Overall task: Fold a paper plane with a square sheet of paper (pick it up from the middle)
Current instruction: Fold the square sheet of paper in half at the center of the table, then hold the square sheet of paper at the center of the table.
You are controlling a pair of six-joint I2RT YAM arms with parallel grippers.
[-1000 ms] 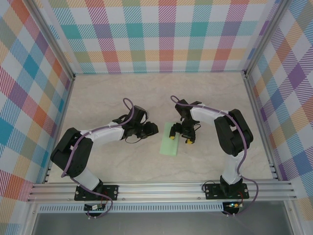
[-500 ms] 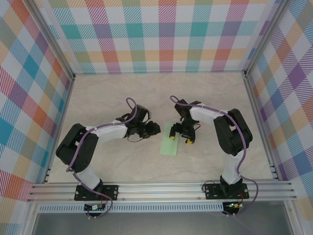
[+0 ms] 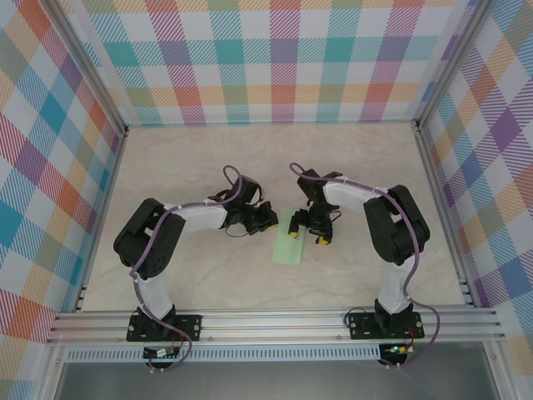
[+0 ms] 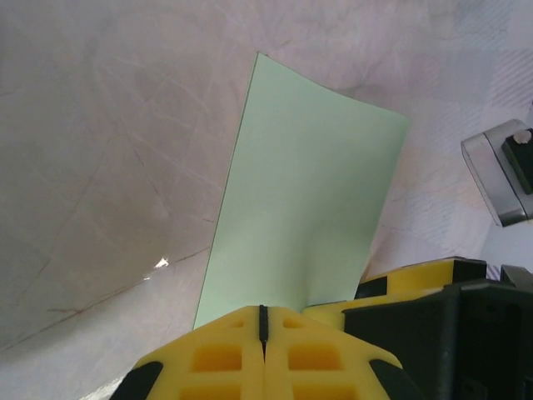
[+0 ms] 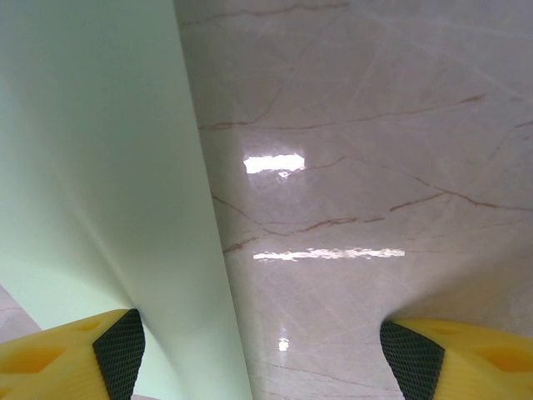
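The pale-green sheet of paper [image 3: 291, 247] lies on the marble table between both grippers and reads as a narrow upright rectangle from above. My left gripper [image 3: 270, 221] is shut, its yellow tips [image 4: 241, 329] pressed together at the paper's [image 4: 308, 208] near edge, with nothing visibly pinched. My right gripper [image 3: 307, 238] stands open over the sheet's right part. One right finger [image 5: 75, 358] rests on the paper [image 5: 100, 167], which curves up beside it; the other finger [image 5: 466, 358] is over bare table. No paper plane shape is visible.
Marble-patterned tabletop [image 3: 208, 167] stretches behind and to both sides. Checked walls [image 3: 275, 58] enclose it on three sides. An aluminium rail [image 3: 275, 321] carrying both arm bases runs along the near edge. The right gripper's yellow finger [image 4: 408, 279] sits close beside my left fingertips.
My left arm has reached right toward the paper's left edge and its gripper has closed. The right arm and the paper have not moved.
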